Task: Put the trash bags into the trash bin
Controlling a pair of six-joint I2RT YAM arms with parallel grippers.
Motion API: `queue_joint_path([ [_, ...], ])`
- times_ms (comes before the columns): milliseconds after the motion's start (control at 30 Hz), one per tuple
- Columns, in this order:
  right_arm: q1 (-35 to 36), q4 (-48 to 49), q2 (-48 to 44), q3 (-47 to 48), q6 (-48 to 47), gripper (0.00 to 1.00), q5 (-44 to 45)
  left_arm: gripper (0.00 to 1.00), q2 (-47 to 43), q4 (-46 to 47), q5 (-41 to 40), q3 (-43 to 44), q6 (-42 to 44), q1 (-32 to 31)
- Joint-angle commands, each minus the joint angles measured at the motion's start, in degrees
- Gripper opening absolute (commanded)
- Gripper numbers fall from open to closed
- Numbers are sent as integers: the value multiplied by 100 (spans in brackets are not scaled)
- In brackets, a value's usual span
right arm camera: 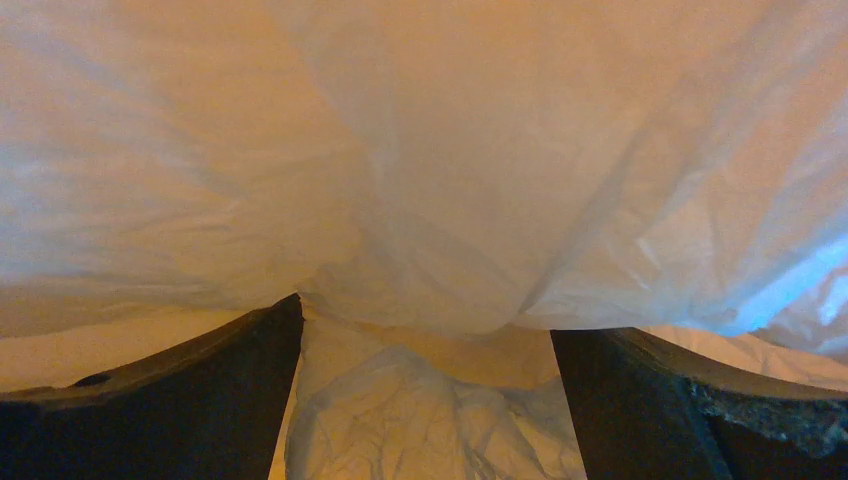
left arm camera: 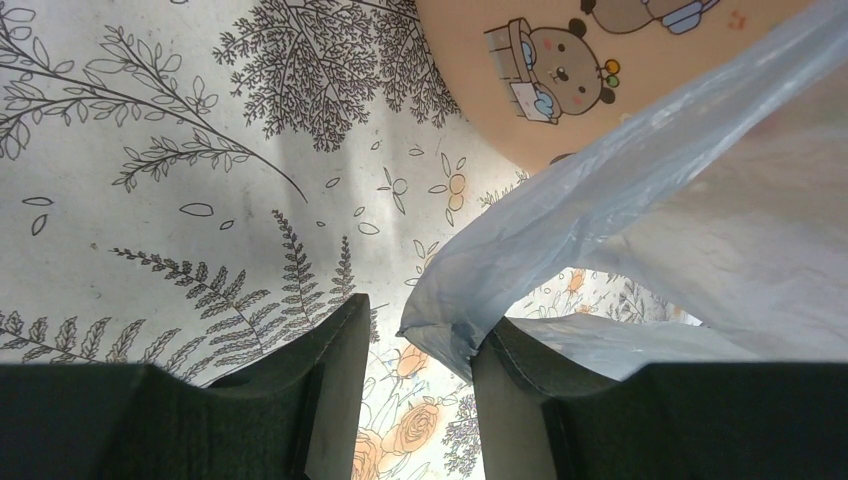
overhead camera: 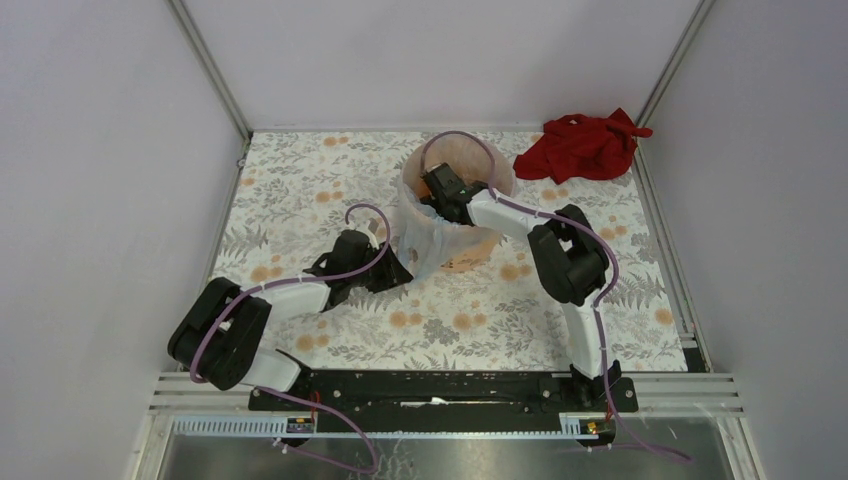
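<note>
Lining trash bin [overhead camera: 475, 252] with trash bag [overhead camera: 420, 240], mostly in, near-left flap hanging outside; right gripper [right arm camera: 425, 330] and left gripper [left arm camera: 425, 318] both with jaws apart.

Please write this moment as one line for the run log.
left gripper: open, trash bag corner between jaws, beside trash bin | right gripper: open, inside bin, on bag film

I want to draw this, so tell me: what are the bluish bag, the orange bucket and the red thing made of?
The bag looks like thin plastic film: see-through, wrinkly, slightly shiny. The bucket seems smooth hard plastic, with a printed cartoon. The red thing is probably cloth: matte, soft folds.
</note>
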Motion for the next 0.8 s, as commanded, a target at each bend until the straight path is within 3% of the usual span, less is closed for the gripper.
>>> queue_joint_path([
  [0,-20,123,-17,49,176,100,-83,45,22,207,3,88,15,-23],
  [333,-183,-313,-983,230,-228,100,240,45,18,172,7,57,60,-23],
  [500,-343,-116,-693,253,-265,100,250,46,0,181,27,43,35,-21],
  [767,-442,245,-360,508,-173,100,1157,46,-124,82,-9,84,54,-23],
])
